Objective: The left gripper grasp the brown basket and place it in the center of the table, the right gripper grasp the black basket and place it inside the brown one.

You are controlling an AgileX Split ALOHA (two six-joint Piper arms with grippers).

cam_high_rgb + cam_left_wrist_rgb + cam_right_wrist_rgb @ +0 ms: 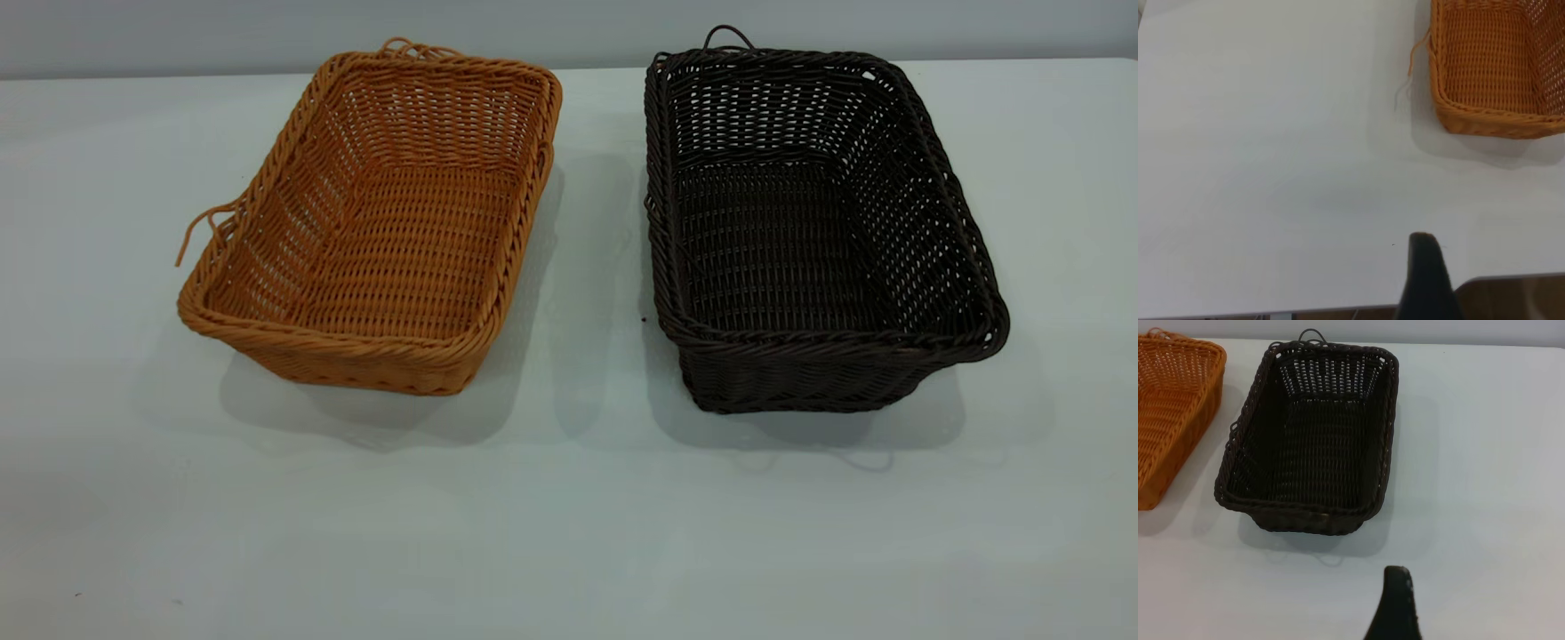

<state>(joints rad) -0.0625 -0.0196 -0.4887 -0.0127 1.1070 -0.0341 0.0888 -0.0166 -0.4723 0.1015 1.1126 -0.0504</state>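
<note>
The brown basket (pixel 329 342) stands empty on the left half of the table (pixel 569 516), turned slightly askew, with loose strands hanging off its left side. The black basket (pixel 800 342) stands empty on the right half, a hand's width of bare table between the two. Neither arm shows in the exterior view. Of my left gripper (pixel 1423 243) only a dark tip shows, over the table's near edge and well short of the brown basket (pixel 1498 123). Of my right gripper (pixel 1397 577) only a dark tip shows too, just short of the black basket (pixel 1311 513), touching nothing.
A pale wall runs behind the table's far edge (pixel 569 67). In the left wrist view the table's near edge (pixel 1511 275) shows, with brown floor below it. Bare tabletop lies in front of both baskets.
</note>
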